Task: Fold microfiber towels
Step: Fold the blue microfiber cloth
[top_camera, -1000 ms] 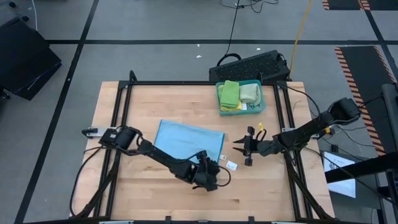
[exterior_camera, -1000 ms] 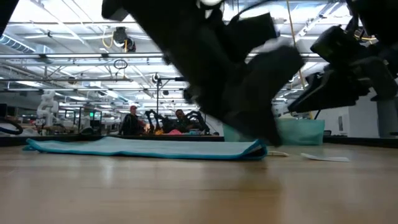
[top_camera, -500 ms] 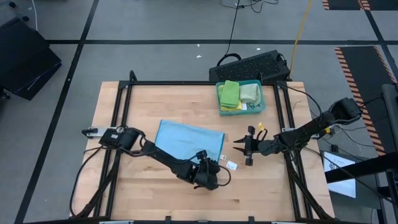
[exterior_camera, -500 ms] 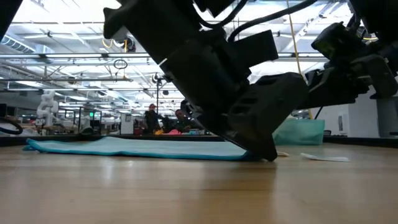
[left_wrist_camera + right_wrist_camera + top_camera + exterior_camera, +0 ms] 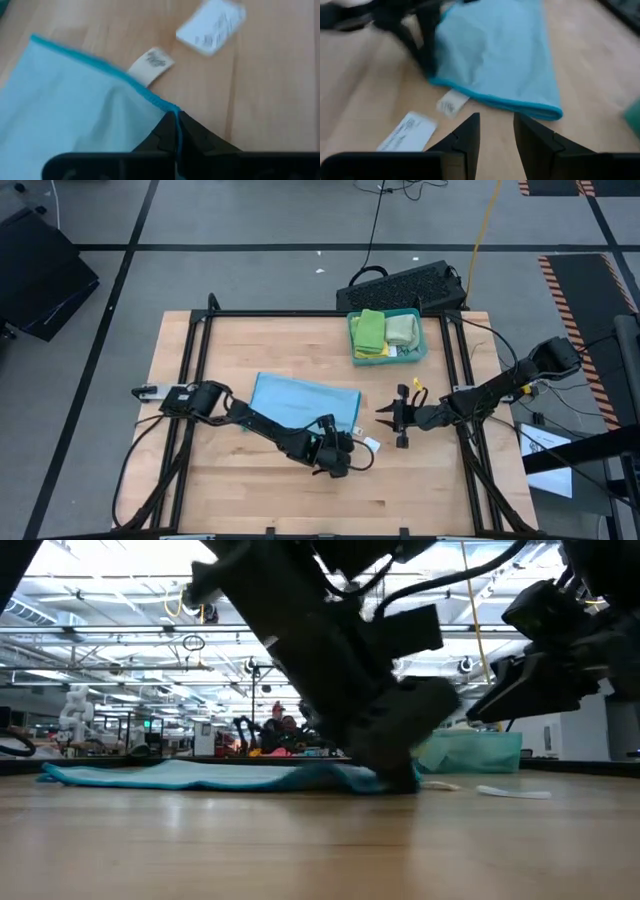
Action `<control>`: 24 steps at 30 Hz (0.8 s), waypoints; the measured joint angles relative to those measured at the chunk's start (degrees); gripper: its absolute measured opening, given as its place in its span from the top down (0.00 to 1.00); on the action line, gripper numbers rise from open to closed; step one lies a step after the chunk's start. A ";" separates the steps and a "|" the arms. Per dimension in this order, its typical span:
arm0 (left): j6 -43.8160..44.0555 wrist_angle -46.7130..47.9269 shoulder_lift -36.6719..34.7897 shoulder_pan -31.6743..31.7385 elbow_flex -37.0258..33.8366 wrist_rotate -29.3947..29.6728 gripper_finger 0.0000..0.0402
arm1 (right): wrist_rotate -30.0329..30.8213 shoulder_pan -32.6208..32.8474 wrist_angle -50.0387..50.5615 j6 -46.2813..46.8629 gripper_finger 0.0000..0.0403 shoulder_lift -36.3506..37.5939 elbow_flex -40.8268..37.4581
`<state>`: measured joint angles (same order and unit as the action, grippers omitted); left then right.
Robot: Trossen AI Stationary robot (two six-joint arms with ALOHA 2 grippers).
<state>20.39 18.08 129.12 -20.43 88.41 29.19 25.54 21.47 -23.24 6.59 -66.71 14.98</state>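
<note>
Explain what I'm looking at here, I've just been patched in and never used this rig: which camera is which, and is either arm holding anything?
Two robot arms work at a wooden table. One camera looks straight down, one sits at tabletop level, and one rides on each wrist. A light blue towel lies flat. The left gripper has its fingers shut on the towel's near corner, best seen from its wrist. The right gripper hovers beside the towel, fingers apart, empty. A teal tray holds more towels. A small white card lies nearby.
</note>
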 joint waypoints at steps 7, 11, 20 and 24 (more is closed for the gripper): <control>-2.24 3.34 -7.19 -4.07 0.12 -0.38 0.98 | -6.39 0.58 -4.66 -1.98 0.63 -2.30 -0.02; -2.19 6.66 -8.96 -5.47 -0.03 -0.08 0.99 | -6.36 2.43 -11.41 -5.77 0.50 -6.60 0.00; 4.19 15.78 -12.32 -8.43 0.04 3.20 0.99 | -2.53 5.99 -18.94 -16.33 0.34 -18.92 2.99; 6.81 18.32 -13.03 -9.98 0.10 4.07 0.98 | -3.80 5.38 -19.00 -19.16 0.37 -23.17 6.42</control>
<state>27.21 36.40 116.09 -30.42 88.51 33.26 21.74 26.86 -42.24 -12.57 -89.87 21.40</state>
